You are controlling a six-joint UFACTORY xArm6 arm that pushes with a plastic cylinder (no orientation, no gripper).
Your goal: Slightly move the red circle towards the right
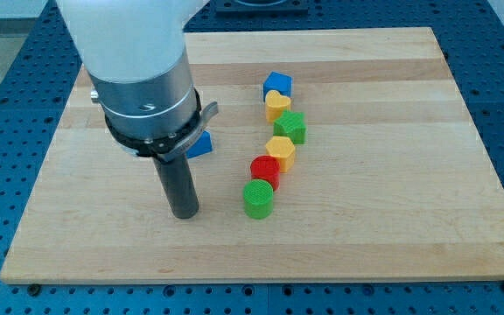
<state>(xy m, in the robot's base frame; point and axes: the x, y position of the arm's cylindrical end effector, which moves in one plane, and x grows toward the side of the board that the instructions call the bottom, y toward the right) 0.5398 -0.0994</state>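
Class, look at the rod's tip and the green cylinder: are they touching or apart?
Apart. The camera view shows bare wood between my tip and the green cylinder, which lies to the tip's right in the view.

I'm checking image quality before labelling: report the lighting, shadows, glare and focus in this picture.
Camera view: even, soft overhead light; the wooden board shows no hard glare. Camera view: only short, faint shadows sit under the red circle and green circle. Camera view: blocks are sharp, my tip too; the white arm housing is bright, nearly washed out. Camera view: the blue block is partly hidden behind the rod.
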